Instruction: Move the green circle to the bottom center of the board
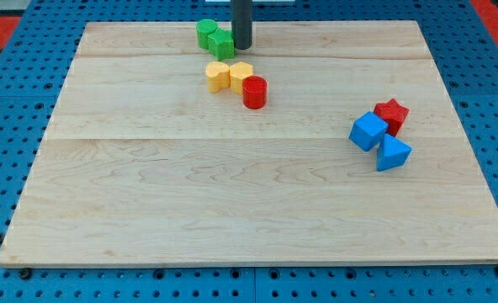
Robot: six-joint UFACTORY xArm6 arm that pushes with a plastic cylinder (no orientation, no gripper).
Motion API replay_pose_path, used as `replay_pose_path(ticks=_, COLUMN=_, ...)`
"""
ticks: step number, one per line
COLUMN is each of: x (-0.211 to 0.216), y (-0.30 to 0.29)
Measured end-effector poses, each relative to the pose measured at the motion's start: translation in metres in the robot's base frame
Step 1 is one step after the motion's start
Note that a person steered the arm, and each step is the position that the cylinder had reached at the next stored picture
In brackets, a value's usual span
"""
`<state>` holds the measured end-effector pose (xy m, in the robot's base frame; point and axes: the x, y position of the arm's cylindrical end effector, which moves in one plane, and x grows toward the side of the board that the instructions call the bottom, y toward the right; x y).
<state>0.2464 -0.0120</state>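
Observation:
Two green blocks sit touching near the view's top centre of the wooden board (148, 210). The left one (206, 32) looks rounded, like the green circle. The right one (222, 45) has an angular shape that I cannot make out. My tip (242, 47) rests on the board just to the right of the angular green block, touching it or nearly so. The rod rises out of the view's top.
Two yellow blocks (218, 77) (241, 74) lie just below the green ones, with a red cylinder (255, 92) at their right. At the view's right stand a blue cube (368, 131), a red star (391, 114) and a blue triangle (392, 154).

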Motion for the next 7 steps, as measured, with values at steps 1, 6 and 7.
replay_pose_path(ticks=1, x=-0.015, y=0.026)
replay_pose_path(ticks=6, x=0.005, y=-0.113)
replay_pose_path(ticks=7, x=0.034, y=-0.123)
